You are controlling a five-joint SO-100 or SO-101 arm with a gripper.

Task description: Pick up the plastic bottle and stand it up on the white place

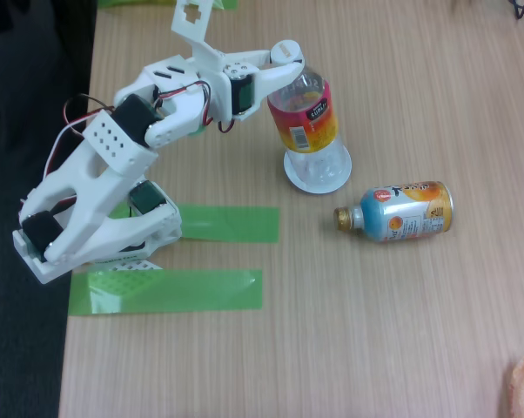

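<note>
The plastic bottle point(306, 122), held by the cap over the white place point(317, 171), carried a pink-orange-yellow label band with a small dark patch of white lettering on it; the letters were too blurred to read. To the right of that bottle and a little nearer the camera, the second bottle point(399, 212) lay on its side on the table point(401, 331), its blue-and-orange label bearing dark characters near the neck end, likewise too small to make out. No other writing, number or sign could be read.
</note>
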